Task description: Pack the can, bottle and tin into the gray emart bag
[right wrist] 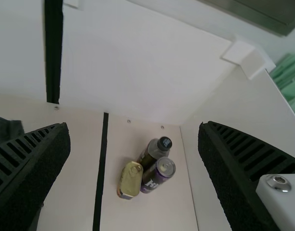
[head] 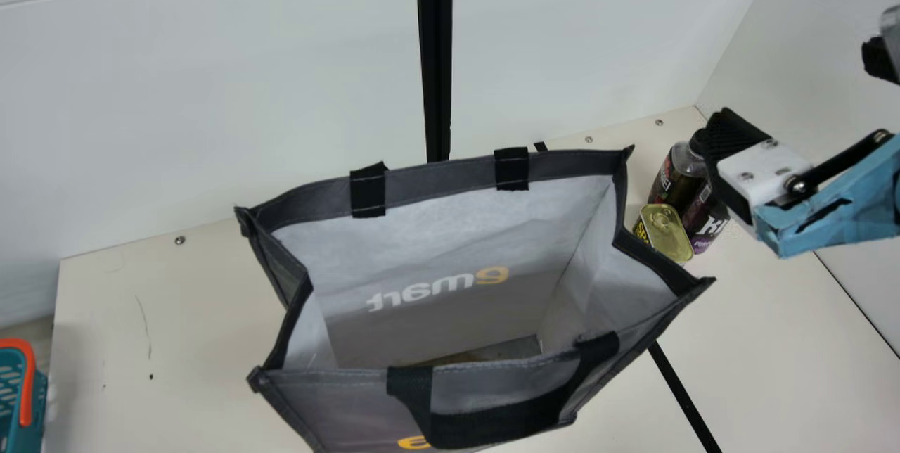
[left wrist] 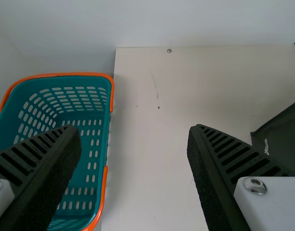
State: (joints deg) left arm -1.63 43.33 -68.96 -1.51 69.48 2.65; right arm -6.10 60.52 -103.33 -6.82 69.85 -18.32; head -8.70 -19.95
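A black ribbed right gripper, its fingers spread wide and holding nothing, hangs above a rectangular tin with a gold lid, a dark bottle with a black cap and a purple and silver can, grouped near the back right corner of a cream table. The packing appears to be at its first pick. The next move likely calls for lowering over one item and closing without knocking its neighbors. The open gray fabric emart bag stands upright mid-table, black handles attached; what lies at its bottom is hard to tell. The black left gripper, also wide and unladen, is at the left edge, where a teal plastic basket with orange trim sits alongside. White panels enclose the workspace.
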